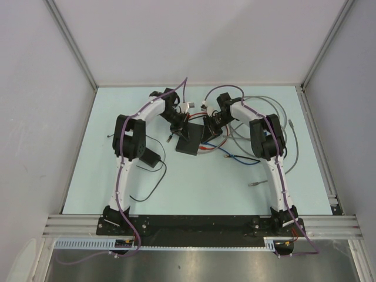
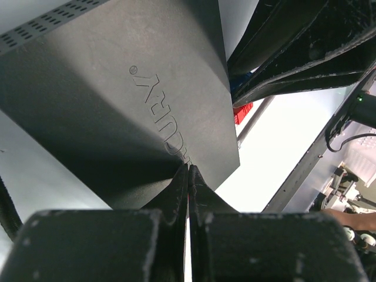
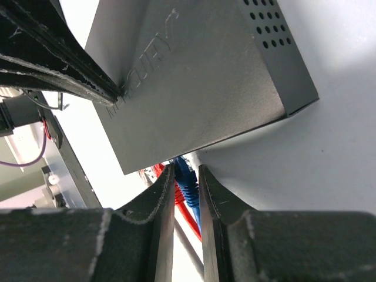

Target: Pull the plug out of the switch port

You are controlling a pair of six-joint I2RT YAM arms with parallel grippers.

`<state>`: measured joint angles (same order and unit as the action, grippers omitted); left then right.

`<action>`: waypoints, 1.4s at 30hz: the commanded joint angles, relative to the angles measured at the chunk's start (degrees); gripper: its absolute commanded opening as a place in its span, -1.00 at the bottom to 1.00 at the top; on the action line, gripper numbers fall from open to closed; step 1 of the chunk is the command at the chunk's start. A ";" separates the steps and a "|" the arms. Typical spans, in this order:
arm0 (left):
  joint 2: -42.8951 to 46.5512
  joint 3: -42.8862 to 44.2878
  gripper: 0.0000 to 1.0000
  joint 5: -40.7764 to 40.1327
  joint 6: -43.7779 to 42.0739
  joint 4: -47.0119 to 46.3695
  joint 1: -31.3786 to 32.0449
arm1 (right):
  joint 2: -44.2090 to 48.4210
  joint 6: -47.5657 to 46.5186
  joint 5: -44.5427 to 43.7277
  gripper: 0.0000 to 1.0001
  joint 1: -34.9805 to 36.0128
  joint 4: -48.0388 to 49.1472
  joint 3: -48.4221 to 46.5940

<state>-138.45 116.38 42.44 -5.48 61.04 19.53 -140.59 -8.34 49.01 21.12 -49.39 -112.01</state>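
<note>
I'm watching the switch (image 1: 189,143) lying at the middle of the table (image 1: 211,188), between the two arms. The left gripper (image 2: 189,170) is bearing down on its top face near one edge, its fingers pressed tightly together and holding nothing. The right gripper (image 3: 187,173) is reaching in at the switch's port side and pinching the blue plug (image 3: 185,183) between its fingers, with a red cable (image 3: 183,207) running just behind it, while a small black power adapter (image 1: 150,157) is sitting apart beside the left arm.
</note>
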 commanded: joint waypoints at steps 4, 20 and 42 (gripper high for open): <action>-1.73 1.40 -1.00 -3.76 -1.38 -0.39 0.60 | -5.83 -5.99 -9.11 -1.00 -0.99 -3.70 -0.58; -1.91 1.75 -1.00 -3.41 -1.47 -0.30 0.60 | -4.08 -7.57 -8.06 -1.00 -1.17 -4.93 1.08; -2.26 2.19 -1.00 -3.24 -1.56 -0.30 0.69 | -0.29 -6.96 -4.11 -1.00 -2.23 -2.56 9.00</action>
<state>-138.87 117.23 42.19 -5.56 61.69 19.88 -139.79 -12.32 53.60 19.35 -49.45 -108.47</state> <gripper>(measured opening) 0.005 0.214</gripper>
